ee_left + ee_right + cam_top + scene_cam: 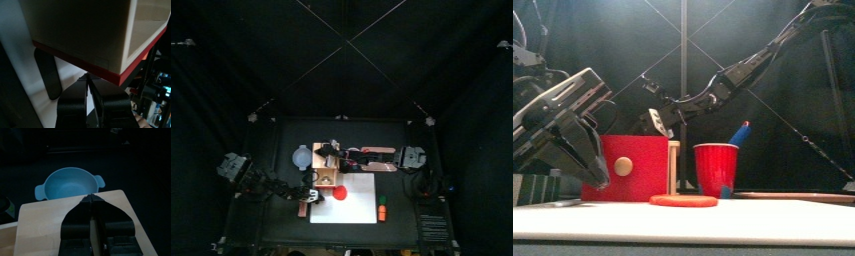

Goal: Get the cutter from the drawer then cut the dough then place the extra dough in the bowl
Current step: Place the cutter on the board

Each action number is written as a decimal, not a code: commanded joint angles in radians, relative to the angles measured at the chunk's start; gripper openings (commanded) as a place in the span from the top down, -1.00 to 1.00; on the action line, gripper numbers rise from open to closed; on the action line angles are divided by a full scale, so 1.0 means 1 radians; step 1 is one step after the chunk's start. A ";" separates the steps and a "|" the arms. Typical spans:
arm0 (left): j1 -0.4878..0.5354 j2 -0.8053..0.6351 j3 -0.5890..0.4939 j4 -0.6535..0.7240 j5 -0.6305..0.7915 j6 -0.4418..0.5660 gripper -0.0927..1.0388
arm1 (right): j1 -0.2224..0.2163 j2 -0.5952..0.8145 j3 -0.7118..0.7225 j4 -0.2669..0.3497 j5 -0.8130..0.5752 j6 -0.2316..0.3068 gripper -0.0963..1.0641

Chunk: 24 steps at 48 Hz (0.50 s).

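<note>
Right wrist view reveals the blue-grey bowl (67,185), which the front view hides behind the wooden box (47,228); the right gripper (90,199) is closed above the box. The left gripper (89,81), closed, meets the red drawer front (73,61); the dough (684,200) lies right of it.

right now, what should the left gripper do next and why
Probably shift the left gripper away from the pale knob. The red drawer front is pulled out from the wooden box, the knob is bare, the left jaws are together beside it, and the right gripper sits at the box top.
</note>
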 commanded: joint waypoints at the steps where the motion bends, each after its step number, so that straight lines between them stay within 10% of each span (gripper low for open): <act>1: 0.009 -0.005 -0.002 0.005 -0.009 0.002 0.01 | -0.012 -0.003 0.005 0.002 0.023 0.000 0.78; 24: 0.003 -0.097 0.023 0.066 -0.021 0.005 -0.01 | -0.012 -0.003 0.000 0.000 0.021 0.000 0.78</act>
